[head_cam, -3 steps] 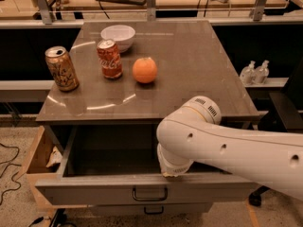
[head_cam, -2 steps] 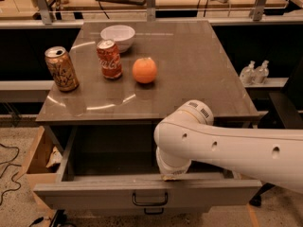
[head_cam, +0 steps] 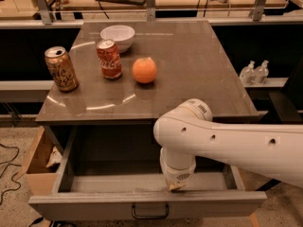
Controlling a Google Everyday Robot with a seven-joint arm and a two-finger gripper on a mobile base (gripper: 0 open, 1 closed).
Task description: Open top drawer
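the top drawer (head_cam: 94, 205) looks open, its front just before the gripper (head_cam: 177, 187); whether that is clamped cannot be told; next, lift clear.

One gold can (head_cam: 61, 69), one red can (head_cam: 109, 59), one white bowl (head_cam: 118, 36) and one orange (head_cam: 144, 70) sit on one worktop (head_cam: 199, 70); two bottles (head_cam: 247, 74) stand beside; one gripper (head_cam: 177, 186) hangs inside one top drawer (head_cam: 118, 182).

A single high camera looks down from the front, close; tabletop (head_cam: 194, 70) fills the upper frame, gripper (head_cam: 177, 186) lower centre.
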